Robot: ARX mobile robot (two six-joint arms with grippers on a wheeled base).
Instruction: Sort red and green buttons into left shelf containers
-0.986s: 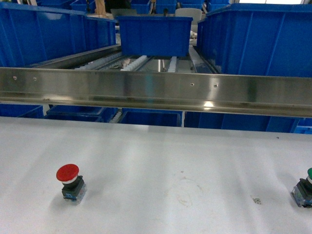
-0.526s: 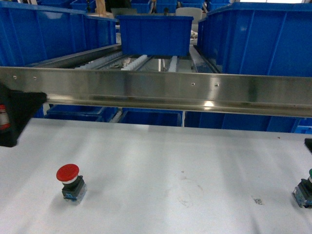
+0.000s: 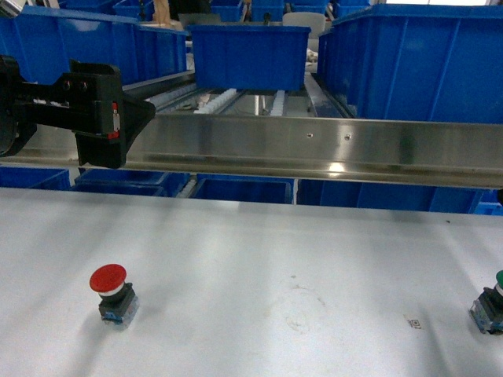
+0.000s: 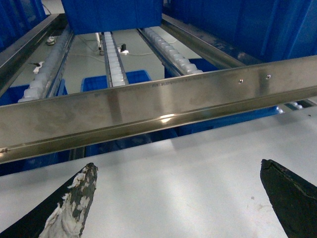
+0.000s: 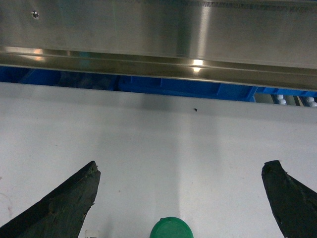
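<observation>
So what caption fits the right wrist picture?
Open right end effector poised over the green button on the white table.

red button (image 3: 110, 287) upright left, green button (image 3: 491, 300) right, blue bins (image 3: 249, 55) behind

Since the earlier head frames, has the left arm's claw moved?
Yes. The left claw has swung in from the left edge, rising and moving right across the steel rail. It is open and empty, well above the red button.

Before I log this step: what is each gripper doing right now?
Left gripper: open, holding nothing, over bare table.
Right gripper: open, holding nothing; the green button sits below its fingers, not gripped.
</observation>
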